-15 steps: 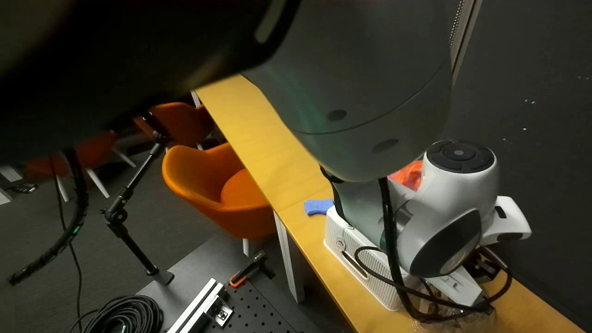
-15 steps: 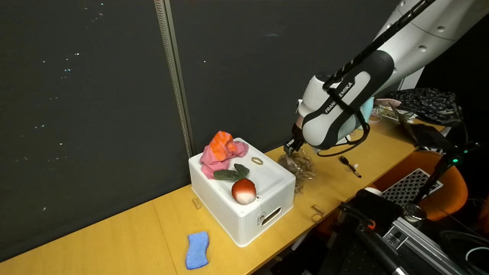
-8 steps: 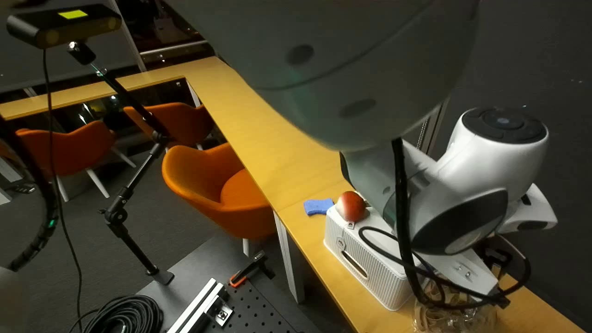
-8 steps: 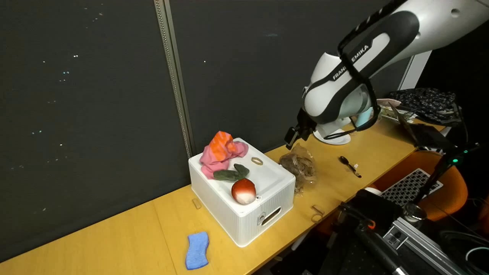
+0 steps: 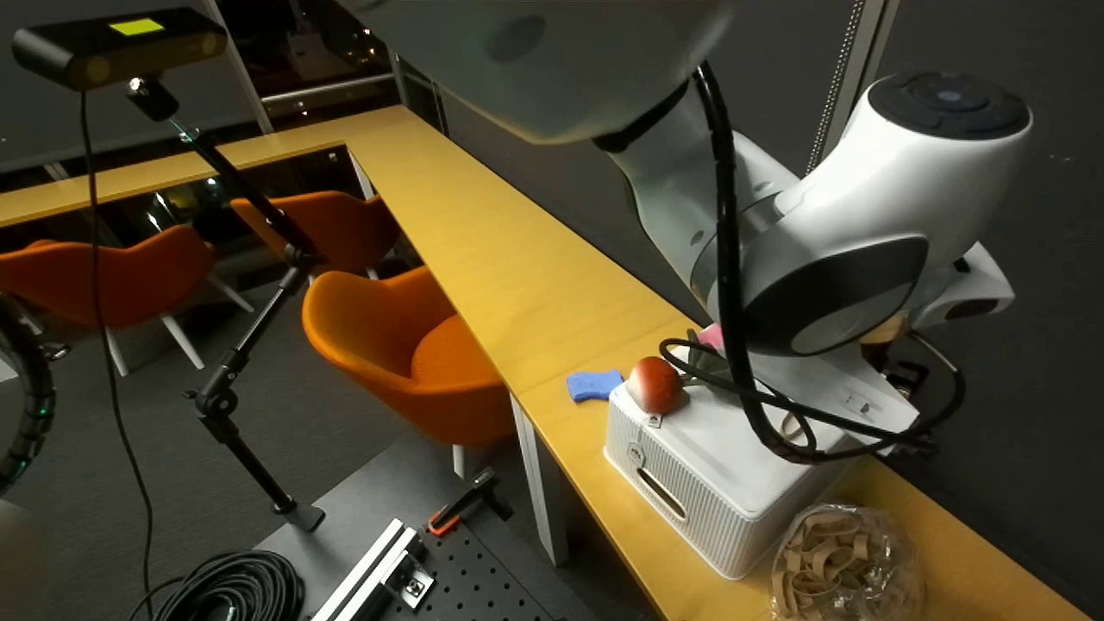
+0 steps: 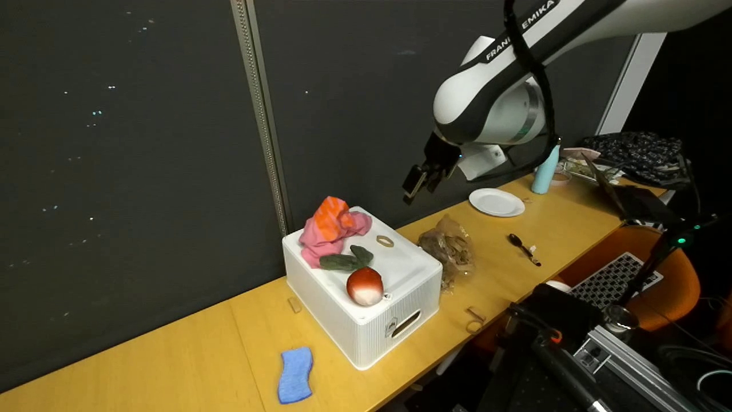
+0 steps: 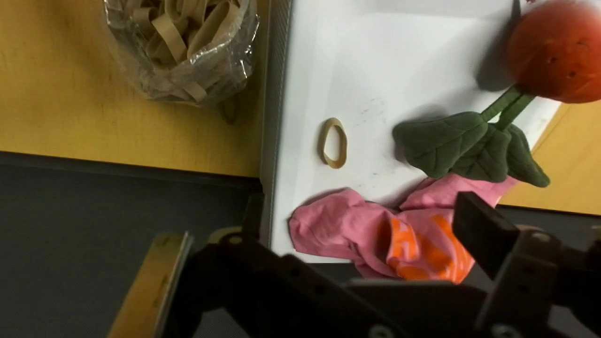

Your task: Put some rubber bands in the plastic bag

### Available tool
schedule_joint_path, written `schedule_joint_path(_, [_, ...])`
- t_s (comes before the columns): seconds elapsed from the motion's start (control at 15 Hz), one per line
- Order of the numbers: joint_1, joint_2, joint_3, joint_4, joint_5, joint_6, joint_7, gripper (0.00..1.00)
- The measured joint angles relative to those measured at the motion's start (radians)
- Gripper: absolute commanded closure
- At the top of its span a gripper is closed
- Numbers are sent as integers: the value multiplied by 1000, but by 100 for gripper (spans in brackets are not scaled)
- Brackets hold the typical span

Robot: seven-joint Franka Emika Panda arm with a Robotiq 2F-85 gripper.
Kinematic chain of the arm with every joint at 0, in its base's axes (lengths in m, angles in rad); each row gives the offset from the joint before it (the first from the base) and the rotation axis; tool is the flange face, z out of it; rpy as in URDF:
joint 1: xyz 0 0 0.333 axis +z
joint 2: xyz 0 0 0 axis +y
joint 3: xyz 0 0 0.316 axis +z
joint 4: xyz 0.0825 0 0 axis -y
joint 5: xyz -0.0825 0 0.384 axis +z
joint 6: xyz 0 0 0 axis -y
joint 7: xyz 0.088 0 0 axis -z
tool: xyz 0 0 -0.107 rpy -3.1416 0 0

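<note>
Up swung the arm (image 6: pixel 563 34), well above the bench (image 6: pixel 171 366)!
Below stood the white box (image 6: pixel 372 337), and just beside it sat the plastic bag (image 6: pixel 449 225); a pink-and-orange cloth (image 6: pixel 329 224) was heaped on the box. In mid-air hung the hand (image 6: pixel 421 193), fingers spread wide apart. And the rubber bands (image 7: pixel 170 40)? Plenty sat inside that bag, one loop (image 7: pixel 337 164) lay on the box, more bands (image 6: pixel 476 314) on the bench.

Glossy, crinkled plastic bag (image 7: pixel 223 56); matt rubber bands (image 7: pixel 169 37); smooth table (image 7: pixel 51 94), apparently wood.
</note>
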Motion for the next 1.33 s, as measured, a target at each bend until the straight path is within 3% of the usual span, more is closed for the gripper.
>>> schedule_joint_path(0.33, [2,142,12,88,7,59,-85,0])
schedule_joint_path(0.93, [-35,327,121,160,-13,175,-165,0])
schedule_joint_path(1.33, [-40,408,103,203,-82,230,-136,0])
